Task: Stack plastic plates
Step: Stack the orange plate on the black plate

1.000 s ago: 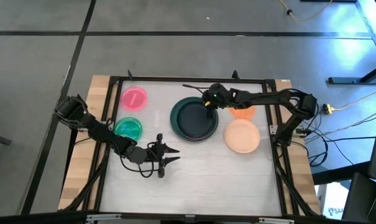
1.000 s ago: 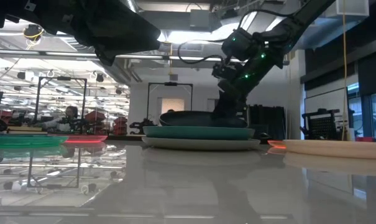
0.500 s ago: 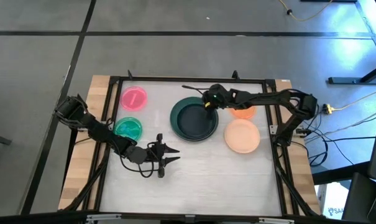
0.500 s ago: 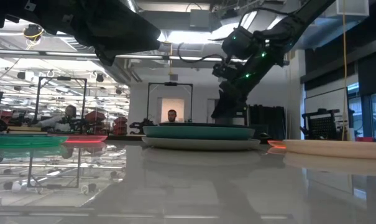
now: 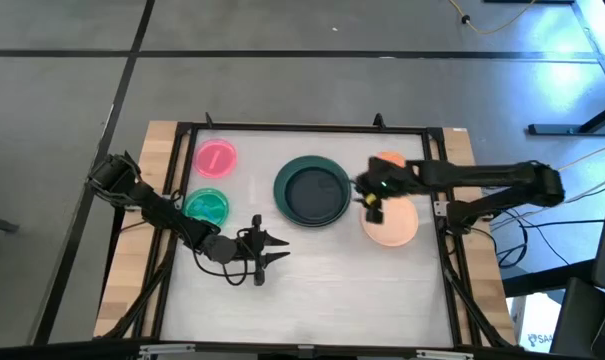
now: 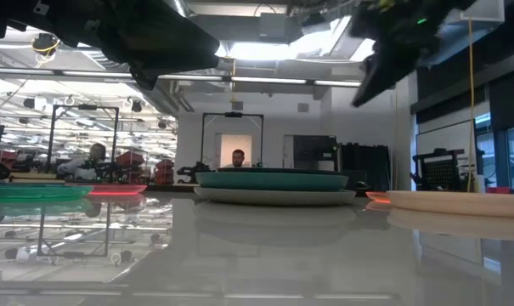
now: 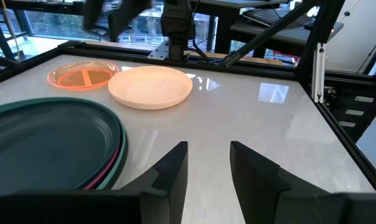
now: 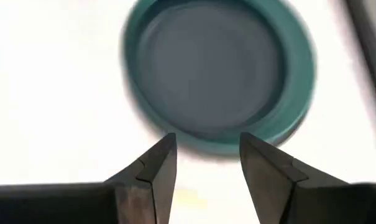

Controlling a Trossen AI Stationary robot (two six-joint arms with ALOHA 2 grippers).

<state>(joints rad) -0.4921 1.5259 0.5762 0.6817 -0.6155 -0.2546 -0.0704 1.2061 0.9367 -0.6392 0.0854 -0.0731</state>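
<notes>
A stack of plastic plates [image 5: 312,191] sits mid-table, with a black plate inside a dark teal one. In the low view the stack [image 6: 272,183] rests on a grey bottom plate, and the left wrist view shows a magenta rim [image 7: 107,177] between the black plate and the teal. My right gripper [image 5: 368,200] hovers open between the stack and the peach plate [image 5: 392,222], high above the table [image 6: 374,81], touching nothing. An orange plate [image 5: 387,160] lies beyond the arm. Pink [image 5: 215,157] and translucent green [image 5: 206,206] plates lie at the left. My left gripper [image 5: 280,249] waits open near the stack's near-left side.
A black frame [image 5: 302,128] borders the white tabletop, with wooden strips outside it. Bare tabletop [image 5: 322,290] spreads along the near side. In the low view a person [image 6: 238,158] stands far back in the room.
My right gripper has opened and let go of the black plate. The plate was tilted with its far-right rim raised and now lies flat in the teal plate. The gripper has then risen and moved toward the table's right and near side, over the peach plate's edge.
</notes>
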